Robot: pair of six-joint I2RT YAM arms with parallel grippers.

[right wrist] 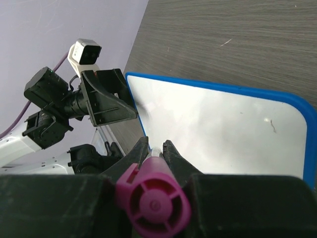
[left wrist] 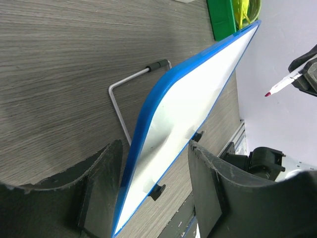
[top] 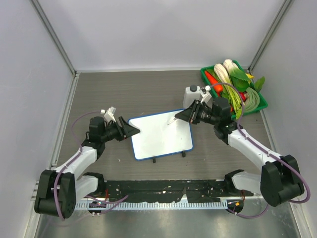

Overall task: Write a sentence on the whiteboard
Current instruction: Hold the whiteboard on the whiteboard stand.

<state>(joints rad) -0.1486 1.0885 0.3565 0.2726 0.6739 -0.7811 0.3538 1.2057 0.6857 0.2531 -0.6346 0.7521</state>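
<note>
The whiteboard (top: pixel 161 135), white with a thin blue rim and two black feet, lies mid-table, propped at a slant. No magenta sentence shows on it; its face is blank but for a tiny dark mark (right wrist: pixel 271 126). My left gripper (top: pixel 134 131) is at the board's left edge. In the left wrist view its open fingers (left wrist: pixel 99 183) straddle the board's edge (left wrist: pixel 188 104) without pinching it. My right gripper (top: pixel 187 114) is shut on a magenta marker (right wrist: pixel 153 198). The marker tip (top: pixel 171 122) hovers over the board's upper right part, and the left wrist view shows it in the air (left wrist: pixel 268 93).
A white bottle (top: pixel 194 94) stands just behind my right gripper. A green basket (top: pixel 261 101) of vegetables sits at the back right. A wire stand (left wrist: pixel 119 99) props the board from behind. Enclosure walls bound the table left, right and back.
</note>
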